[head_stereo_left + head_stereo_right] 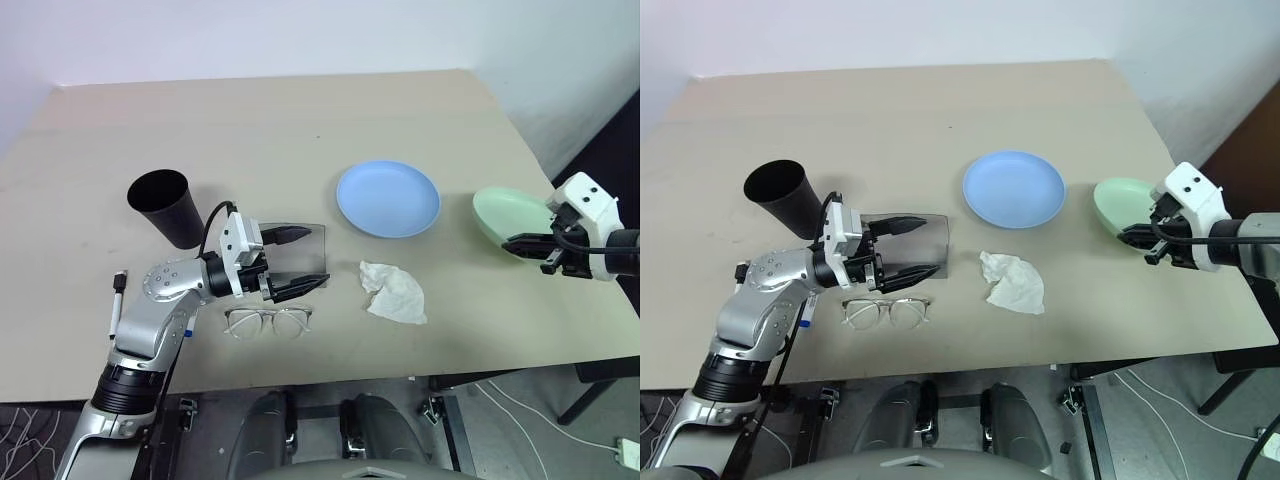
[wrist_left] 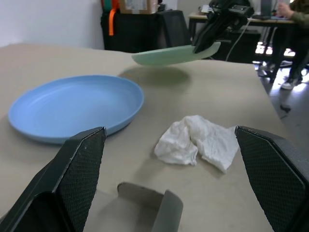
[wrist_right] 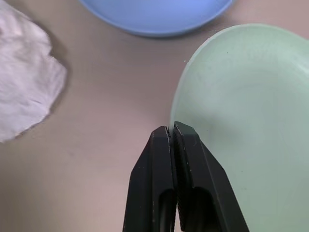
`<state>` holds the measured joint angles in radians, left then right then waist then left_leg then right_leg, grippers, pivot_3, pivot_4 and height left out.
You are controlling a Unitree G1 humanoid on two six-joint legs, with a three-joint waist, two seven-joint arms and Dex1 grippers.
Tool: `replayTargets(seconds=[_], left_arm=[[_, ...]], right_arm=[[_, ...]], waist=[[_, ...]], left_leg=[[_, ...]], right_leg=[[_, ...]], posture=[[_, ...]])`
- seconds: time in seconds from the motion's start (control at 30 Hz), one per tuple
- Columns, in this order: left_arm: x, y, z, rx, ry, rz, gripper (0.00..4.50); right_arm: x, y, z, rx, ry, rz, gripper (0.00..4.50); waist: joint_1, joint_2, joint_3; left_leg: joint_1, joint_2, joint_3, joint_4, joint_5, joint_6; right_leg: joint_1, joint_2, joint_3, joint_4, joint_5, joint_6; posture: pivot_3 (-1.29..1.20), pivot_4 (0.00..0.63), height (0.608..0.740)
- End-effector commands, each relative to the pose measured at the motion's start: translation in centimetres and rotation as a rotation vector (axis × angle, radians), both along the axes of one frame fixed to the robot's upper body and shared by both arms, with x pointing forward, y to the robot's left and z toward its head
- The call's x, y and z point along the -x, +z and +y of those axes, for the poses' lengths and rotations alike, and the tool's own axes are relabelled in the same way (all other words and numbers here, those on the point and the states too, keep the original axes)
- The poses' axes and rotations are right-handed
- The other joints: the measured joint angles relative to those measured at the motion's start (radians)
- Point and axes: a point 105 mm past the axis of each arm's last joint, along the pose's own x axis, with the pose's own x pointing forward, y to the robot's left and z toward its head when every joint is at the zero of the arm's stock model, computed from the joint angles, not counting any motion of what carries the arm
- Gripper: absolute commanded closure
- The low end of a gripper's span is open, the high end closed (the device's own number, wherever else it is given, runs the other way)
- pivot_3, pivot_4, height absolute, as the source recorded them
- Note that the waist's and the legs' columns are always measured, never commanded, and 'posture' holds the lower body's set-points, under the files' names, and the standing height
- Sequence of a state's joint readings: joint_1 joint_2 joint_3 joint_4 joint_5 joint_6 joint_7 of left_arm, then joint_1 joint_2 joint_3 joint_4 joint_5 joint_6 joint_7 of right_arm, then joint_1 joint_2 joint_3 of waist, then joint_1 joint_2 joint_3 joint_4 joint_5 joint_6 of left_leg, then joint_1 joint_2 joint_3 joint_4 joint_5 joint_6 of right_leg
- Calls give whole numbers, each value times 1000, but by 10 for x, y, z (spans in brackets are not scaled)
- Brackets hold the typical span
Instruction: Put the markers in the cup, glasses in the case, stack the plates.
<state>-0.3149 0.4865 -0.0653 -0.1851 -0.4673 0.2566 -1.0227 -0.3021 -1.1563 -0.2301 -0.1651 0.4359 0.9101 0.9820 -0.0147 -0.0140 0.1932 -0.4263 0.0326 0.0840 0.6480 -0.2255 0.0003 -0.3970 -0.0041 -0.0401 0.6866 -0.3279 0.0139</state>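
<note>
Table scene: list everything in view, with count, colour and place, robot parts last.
cup: one, black, robot's left side of the table.
markers: two visible, one with white barrel, dark ends, near the left edge; one with a blue end, partly hidden by the left arm.
case: one, grey, lying open at the left gripper.
glasses: one, pale clear frame, near edge in front of the case.
tissue: one, white, crumpled, centre.
plates: blue plate on the table; green plate lifted off the table, gripped at its rim.
left gripper: jaws open over the case.
right gripper: jaws shut on the green plate's rim.
</note>
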Motion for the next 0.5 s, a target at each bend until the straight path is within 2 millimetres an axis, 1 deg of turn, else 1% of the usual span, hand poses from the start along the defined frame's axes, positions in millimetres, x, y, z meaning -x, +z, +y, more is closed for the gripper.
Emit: replayTargets(seconds=[0.03,0.1,0.17,0.2,0.27,0.3,0.4,0.5], left_arm=[[0,7,-3,12,-21,-23,0],[-2,9,-3,17,-16,-28,0],[-3,11,-3,22,-10,-36,0],[-3,11,-3,24,-8,-37,0],[-3,11,-4,24,-8,-38,0],[-2,11,-5,27,-4,-38,0],[-2,12,-3,36,20,-42,0],[-2,12,-1,39,36,-45,0]], right_arm=[[-9,39,12,-29,29,-177,4464],[-14,43,25,-49,71,-214,4464],[-20,42,43,-44,154,-259,4464],[-22,42,49,-37,184,-276,4464],[-31,38,57,-48,196,-291,4464],[-38,37,66,-59,222,-317,4464],[-51,27,88,-75,289,-319,4464],[-67,20,101,-81,314,-335,4464]], waist=[[-2,0,0],[-1,0,0],[-1,0,0],[1,0,0],[2,0,0],[3,0,0],[0,0,0],[0,0,0]], left_leg=[[0,0,0,0,0,0],[0,0,0,0,0,0],[0,0,0,0,0,0],[0,0,0,0,0,0],[0,0,0,0,0,0],[-1,0,0,0,0,0],[-1,0,1,0,0,0],[-1,0,1,0,0,0]], right_leg=[[0,0,0,0,0,0],[0,0,0,0,0,0],[0,0,0,0,0,0],[0,0,0,0,0,0],[0,0,0,0,0,0],[-1,0,0,0,0,0],[-1,0,1,0,0,1],[-1,0,1,0,1,1]], posture=[[0,150,715],[0,150,715],[0,150,715],[0,150,715],[0,150,715],[0,150,715],[0,150,715],[0,150,715]])
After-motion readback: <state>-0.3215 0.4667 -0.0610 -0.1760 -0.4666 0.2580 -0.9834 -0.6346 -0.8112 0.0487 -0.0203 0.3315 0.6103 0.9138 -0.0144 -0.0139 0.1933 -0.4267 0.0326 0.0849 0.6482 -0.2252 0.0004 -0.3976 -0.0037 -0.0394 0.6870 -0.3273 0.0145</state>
